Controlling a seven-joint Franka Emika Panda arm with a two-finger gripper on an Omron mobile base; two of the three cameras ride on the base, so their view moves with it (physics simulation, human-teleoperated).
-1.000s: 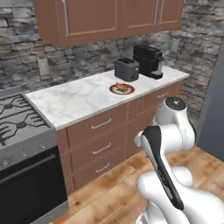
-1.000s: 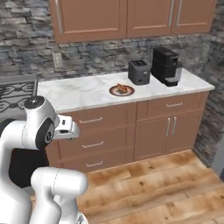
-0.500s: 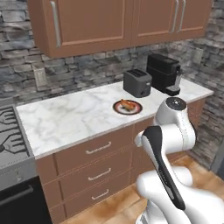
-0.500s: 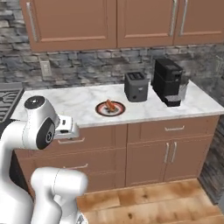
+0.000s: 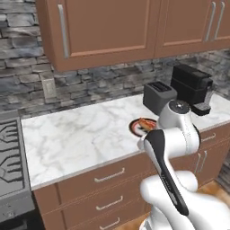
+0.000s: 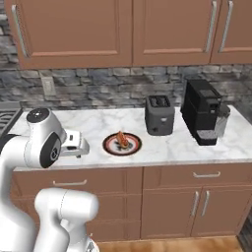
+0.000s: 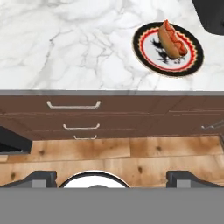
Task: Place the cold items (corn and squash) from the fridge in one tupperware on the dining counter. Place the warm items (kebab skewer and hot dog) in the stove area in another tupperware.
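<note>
hand view is looking down over the marbled bench [image 7: 65, 39] and its brown drawers [image 7: 74, 114], with the gripper [image 7: 109, 177] hanging released, its two dark tips set wide apart at the bottom and nothing between them. the hot dog [image 7: 170, 39] is lying on a dark, red-rimmed plate [image 7: 151, 54] toward the front of the bench; dark marks beside it on the plate may be the kebab skewer, but that is too small to tell.

compared with a second ago, the whole scene is sitting larger and shifted in both base views: the base is driving closer, so the camera has moved, not the things. the plate, the toaster [image 6: 159, 114] and the coffee machine [image 6: 203, 117] are keeping their places on the bench, and the stove [image 5: 10, 155] is sliding off toward the left edge of the left base view.

that is putting the warm items nearly within the arm's reach, so the approach looks almost done. a pick has not begun, and the next step is likely a reach down to the plate.
</note>
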